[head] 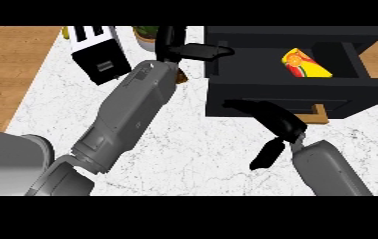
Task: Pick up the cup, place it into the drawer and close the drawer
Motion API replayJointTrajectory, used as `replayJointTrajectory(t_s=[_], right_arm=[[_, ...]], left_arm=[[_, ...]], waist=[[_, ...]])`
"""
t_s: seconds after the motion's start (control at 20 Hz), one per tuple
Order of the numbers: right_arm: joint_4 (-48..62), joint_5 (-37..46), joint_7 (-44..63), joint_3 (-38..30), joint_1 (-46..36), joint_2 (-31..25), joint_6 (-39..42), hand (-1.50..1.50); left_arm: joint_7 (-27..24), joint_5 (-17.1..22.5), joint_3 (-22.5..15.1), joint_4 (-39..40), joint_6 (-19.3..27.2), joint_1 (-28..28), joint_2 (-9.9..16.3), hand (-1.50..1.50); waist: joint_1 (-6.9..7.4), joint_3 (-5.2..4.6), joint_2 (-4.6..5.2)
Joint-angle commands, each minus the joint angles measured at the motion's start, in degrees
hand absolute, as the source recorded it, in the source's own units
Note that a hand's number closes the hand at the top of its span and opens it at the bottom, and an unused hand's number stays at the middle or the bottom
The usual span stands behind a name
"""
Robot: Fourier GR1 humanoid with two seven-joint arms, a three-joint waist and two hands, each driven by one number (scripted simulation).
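Drawer (221, 78): open black box on the white marbled counter (221, 153), at the upper right of the head view; its front panel faces the robot and a wooden handle sticks out from it, right of the right hand.
Cup (304, 64): yellow and orange, with a fruit picture on it, lying on its side inside the drawer, toward the drawer's right half.
Left hand (188, 50): at the drawer's left wall, above its rim; fingers extended toward the drawer, some pointing away up the view; they are relaxed and wrap nothing that shows.
Left forearm (133, 113): grey, crossing the counter diagonally from the lower left.
Right hand (277, 120): just in front of the drawer's front panel; fingers stretched out straight along the panel, thumb hanging down, holding nothing.
Toaster (100, 53): black and white, at the upper left on the counter, beside the left forearm.
Plant pot (148, 39): behind the toaster's right side, near the left hand, partly hidden.
Small brown thing (181, 77): under the left wrist, too hidden to identify.
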Motion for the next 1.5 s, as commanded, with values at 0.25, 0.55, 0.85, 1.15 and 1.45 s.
replayJointTrajectory(t_s=[0.25,0.55,0.85,1.15,1.45], right_arm=[[32.6,7.0,-10.9,-3.7,-14.2,4.3,-9.5,1.5],[42.8,4.5,-19.4,-11.2,-23.4,1.7,-13.4,1.5],[49.9,1.8,-20.1,-17.6,-31.1,-2.4,-15.6,1.5],[50.2,-0.8,-17.7,-20.5,-34.1,-4.5,-14.1,1.5],[48.4,-2.7,-18.1,-21.5,-33.7,-7.2,-10.5,1.5]], left_arm=[[1.1,0.4,0.0,-6.8,-4.2,7.1,4.0,-1.5],[1.7,0.8,0.1,-10.6,-7.1,10.9,7.1,-1.5],[2.3,0.9,-0.7,-13.9,-10.0,14.9,8.8,-1.5],[3.9,1.0,-1.3,-15.0,-11.8,15.8,9.9,-1.5],[4.1,1.0,-1.7,-16.3,-13.5,17.0,10.7,-1.5]], waist=[[4.76,0.13,0.32],[5.97,0.2,0.72],[8.43,0.24,1.28],[9.76,0.2,1.87],[10.7,0.19,2.05]])
